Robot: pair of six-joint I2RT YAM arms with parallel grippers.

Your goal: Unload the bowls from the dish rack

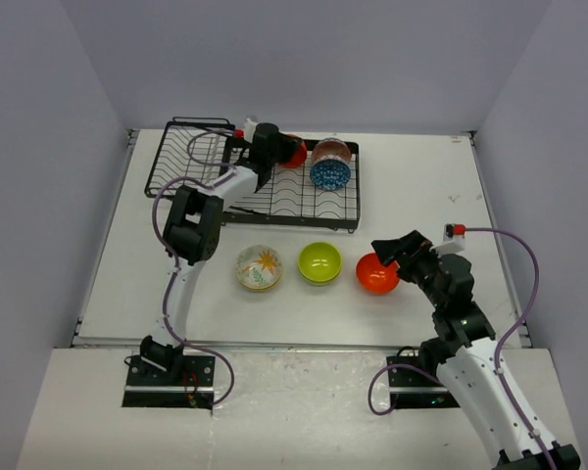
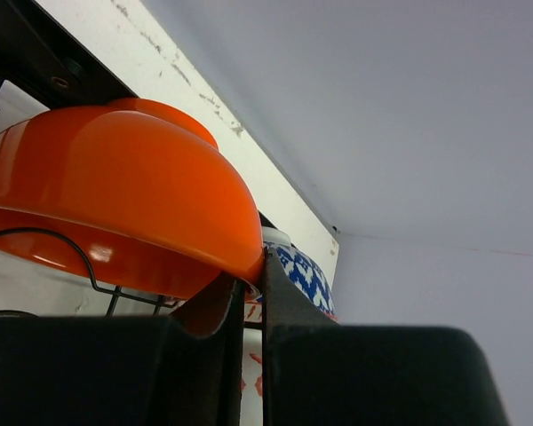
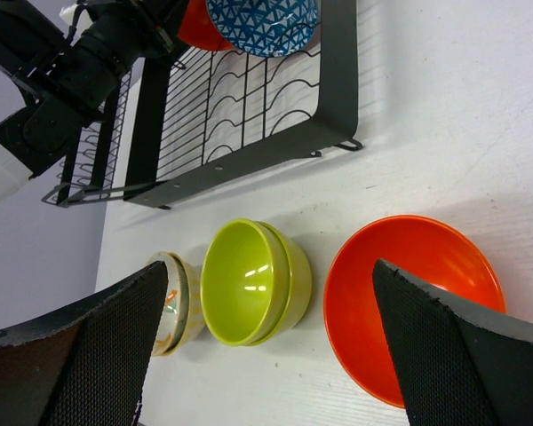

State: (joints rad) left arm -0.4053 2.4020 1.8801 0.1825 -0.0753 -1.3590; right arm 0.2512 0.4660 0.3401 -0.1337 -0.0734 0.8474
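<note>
Right claw [image 3: 268,266] agape by loose orange bowl [image 3: 360,319], left claw [image 2: 249,275] clamped on rim of racked orange bowl [image 2: 115,195]

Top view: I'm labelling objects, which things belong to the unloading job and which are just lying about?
Job: dish rack; racked orange bowl; pinkish bowl; blue speckled bowl; floral bowl; green bowls; front orange bowl.
Lying about: purple cables.

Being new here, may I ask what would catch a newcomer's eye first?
The left tool grips an orange-red bowl by its rim in the dish rack, beside a blue speckled bowl. Nearer, a floral bowl, a lime green bowl and a second orange-red bowl sit in a row, the open right tool over the last.
</note>
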